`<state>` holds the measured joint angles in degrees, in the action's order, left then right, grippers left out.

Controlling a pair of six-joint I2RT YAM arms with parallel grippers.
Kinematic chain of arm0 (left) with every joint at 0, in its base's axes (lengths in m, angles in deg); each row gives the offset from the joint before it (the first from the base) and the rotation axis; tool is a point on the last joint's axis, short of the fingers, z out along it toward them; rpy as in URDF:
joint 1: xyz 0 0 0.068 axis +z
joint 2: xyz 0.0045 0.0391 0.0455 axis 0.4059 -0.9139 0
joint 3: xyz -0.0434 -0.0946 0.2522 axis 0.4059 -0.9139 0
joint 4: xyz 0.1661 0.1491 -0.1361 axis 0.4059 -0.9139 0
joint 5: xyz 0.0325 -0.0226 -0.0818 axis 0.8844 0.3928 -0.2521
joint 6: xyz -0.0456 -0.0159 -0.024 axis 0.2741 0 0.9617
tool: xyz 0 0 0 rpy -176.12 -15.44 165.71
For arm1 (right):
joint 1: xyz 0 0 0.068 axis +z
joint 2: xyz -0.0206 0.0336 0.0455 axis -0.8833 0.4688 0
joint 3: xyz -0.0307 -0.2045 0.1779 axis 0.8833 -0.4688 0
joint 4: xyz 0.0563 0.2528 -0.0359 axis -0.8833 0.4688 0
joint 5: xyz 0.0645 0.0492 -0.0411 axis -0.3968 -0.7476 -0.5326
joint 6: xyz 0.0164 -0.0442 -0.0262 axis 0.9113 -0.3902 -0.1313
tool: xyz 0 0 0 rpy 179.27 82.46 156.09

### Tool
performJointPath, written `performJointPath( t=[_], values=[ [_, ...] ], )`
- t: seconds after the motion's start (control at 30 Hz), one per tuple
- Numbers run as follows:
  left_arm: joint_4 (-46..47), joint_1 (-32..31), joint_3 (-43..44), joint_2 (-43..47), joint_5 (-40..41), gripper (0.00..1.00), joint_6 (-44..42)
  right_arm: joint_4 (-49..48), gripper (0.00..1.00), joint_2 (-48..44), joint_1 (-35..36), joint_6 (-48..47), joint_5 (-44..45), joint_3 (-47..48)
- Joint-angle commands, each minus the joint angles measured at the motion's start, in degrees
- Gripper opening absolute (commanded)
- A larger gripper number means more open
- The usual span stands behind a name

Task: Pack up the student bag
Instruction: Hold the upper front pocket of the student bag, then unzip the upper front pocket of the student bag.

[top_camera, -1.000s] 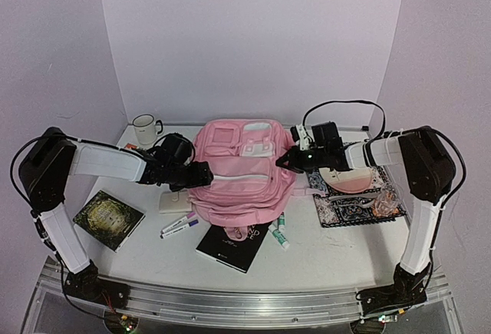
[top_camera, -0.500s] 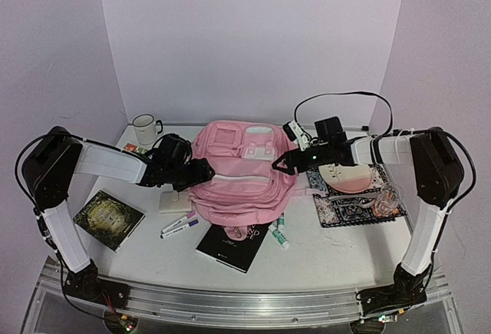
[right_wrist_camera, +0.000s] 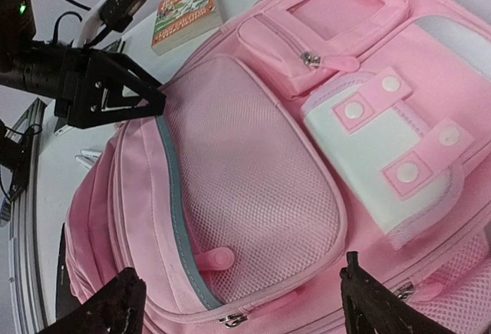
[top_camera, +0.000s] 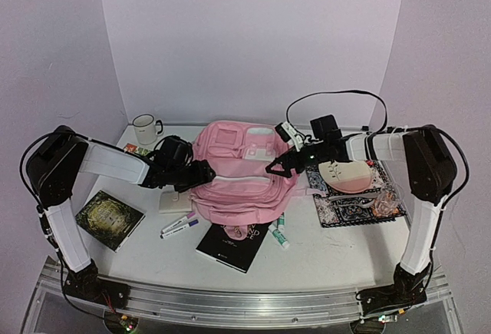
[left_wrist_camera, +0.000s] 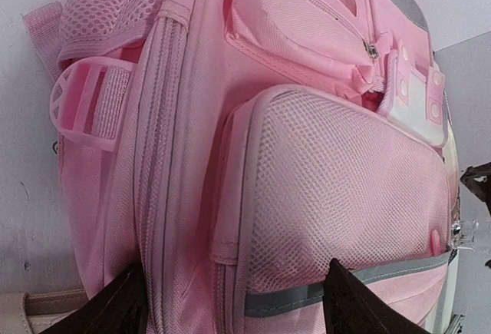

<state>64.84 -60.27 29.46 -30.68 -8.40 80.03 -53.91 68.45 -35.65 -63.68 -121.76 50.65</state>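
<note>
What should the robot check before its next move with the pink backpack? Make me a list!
1. Left gripper empty: ok. Its jaws are open at the left side of the student bag.
2. Right gripper empty: ok. Its jaws are open over the bag's right side.
3. A pocket open for packing: not ok. The zips in both wrist views look shut.
4. Markers and black notebook packed: not ok. They lie on the table in front of the bag.
5. Mug out of the way: ok. It stands at the back left, apart from the bag and both grippers.
</note>
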Motion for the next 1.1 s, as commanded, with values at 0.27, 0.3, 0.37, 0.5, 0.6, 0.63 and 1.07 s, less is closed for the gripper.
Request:
performJointPath(
  t=[0.27,0.3,0.37,0.5,0.6,0.63,1.07],
  values=[
    [1.28,-0.06,1.98,-1.63,-2.4,0.78,-0.06,10.16,0.93,4.43,0.12,-6.15,-8.02,1.96],
    [1.31,-0.06,2.0,-1.64,-2.39,0.78,-0.05,11.14,0.93,4.49,0.3,-6.62,-8.57,1.97],
    [1.28,-0.07,2.19,-1.64,-2.33,0.78,-0.05,12.87,0.92,4.43,0.6,-7.89,-10.14,1.82],
    [1.3,-0.03,2.52,-1.65,-2.3,0.78,-0.01,15.52,0.87,4.47,1.2,-9.89,-11.38,2.08],
    [1.33,-0.03,2.69,-1.69,-2.2,0.78,0.02,17.43,0.82,3.67,1.36,-10.96,-11.56,1.87],
    [1.33,-0.04,2.76,-1.64,-2.14,0.78,0.02,17.6,0.79,3.21,1.45,-11.04,-11.54,1.51],
    [1.19,-0.08,2.99,-2.08,0.27,0.76,0.04,20.87,0.47,-5.71,2.47,-11.39,-11.97,-5.25]
  ],
)
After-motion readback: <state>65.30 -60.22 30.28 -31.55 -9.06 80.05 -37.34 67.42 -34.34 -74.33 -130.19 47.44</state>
